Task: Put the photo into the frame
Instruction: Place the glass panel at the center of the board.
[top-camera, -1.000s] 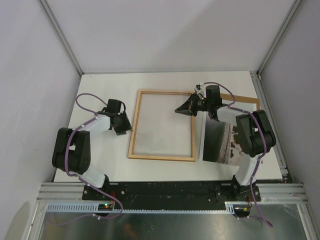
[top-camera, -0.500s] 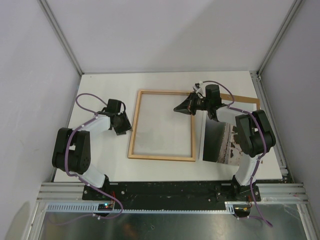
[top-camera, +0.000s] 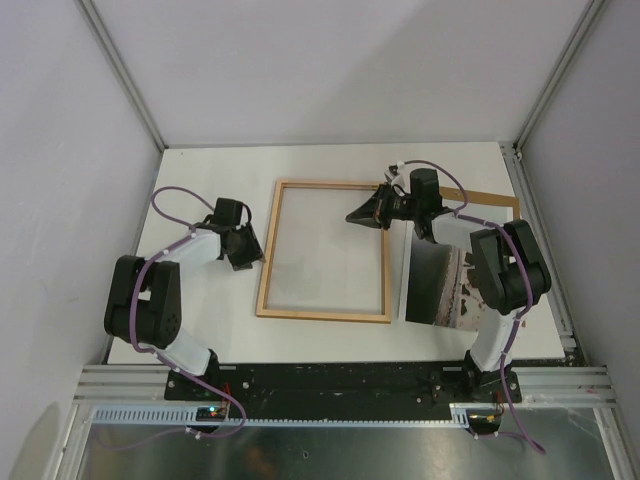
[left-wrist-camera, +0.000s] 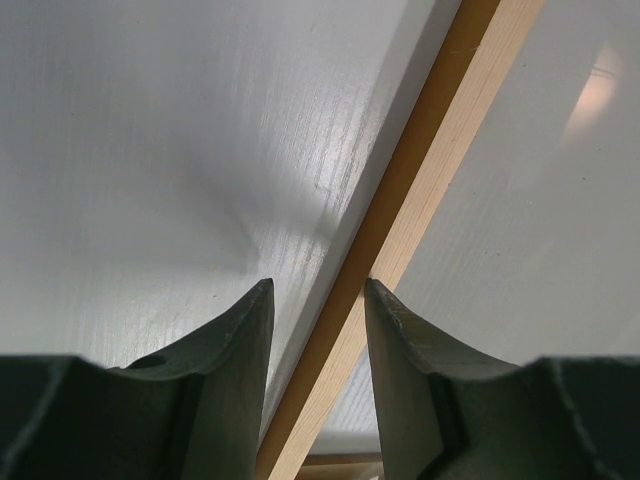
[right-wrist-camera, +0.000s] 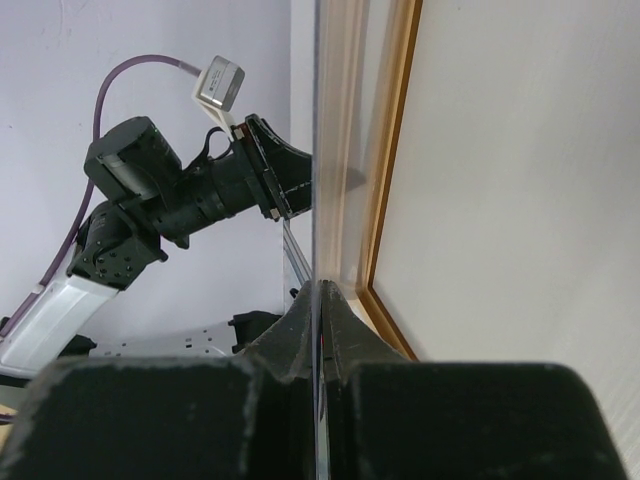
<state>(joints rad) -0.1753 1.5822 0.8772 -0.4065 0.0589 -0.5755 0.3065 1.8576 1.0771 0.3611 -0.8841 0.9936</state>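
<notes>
pinching tight, the right jaws are pressed together on the edge of a thin clear sheet (right-wrist-camera: 318, 150), seen edge-on above the far right corner of the frame (top-camera: 325, 316). that looks like a grip meant to tip the sheet up and open the way in. over on the other side, the left jaws sit half spread with the frame's left rail running through the gap, probably to steady it, though i cannot tell if they touch. the photo (top-camera: 432, 290) lies flat on the worktop (top-camera: 230, 330) just right of the frame, not yet inside. the brown backing board (top-camera: 490, 200) sits behind it.
</notes>
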